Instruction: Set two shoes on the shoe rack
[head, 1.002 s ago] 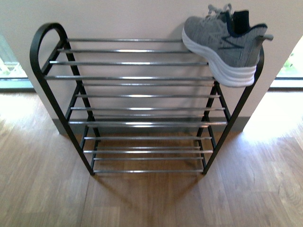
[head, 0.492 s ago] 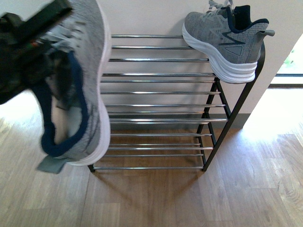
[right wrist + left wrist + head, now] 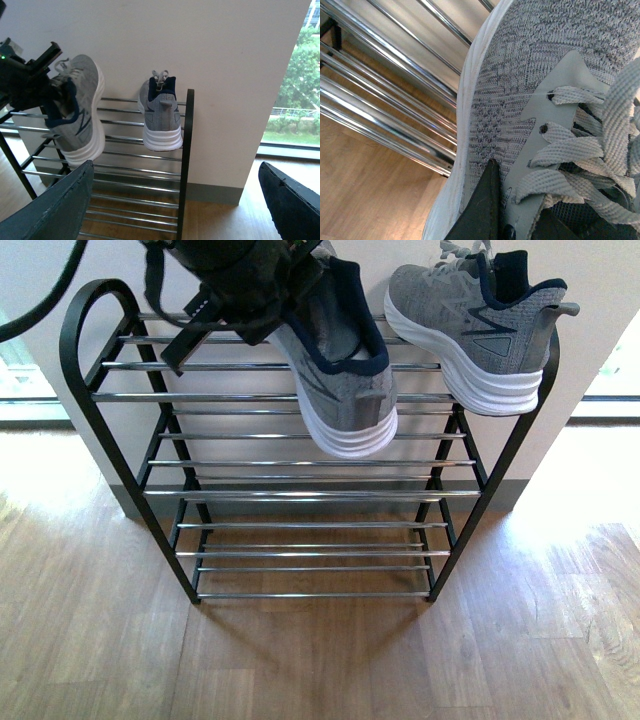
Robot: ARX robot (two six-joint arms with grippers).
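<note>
Grey sneaker point(image 3: 340, 370) is clamped in the left gripper point(image 3: 245, 285) over the top tier of the shoe rack point(image 3: 320, 494), tilted heel-low past the front bars. I see one dark finger point(image 3: 485, 210) pressed into the knit beside the laces. The second sneaker point(image 3: 470, 330) sits on the tier's right end, near the held one. The right gripper point(image 3: 175, 165) is spread wide and empty, facing the rack.

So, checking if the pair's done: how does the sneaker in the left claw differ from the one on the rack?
The held sneaker hangs tilted, heel lowest, from the left claw; the placed sneaker rests sole-down on the shoe rack. The held sneaker is over the top tier's middle, the placed sneaker at its right end. Both are grey knit with white soles.
</note>
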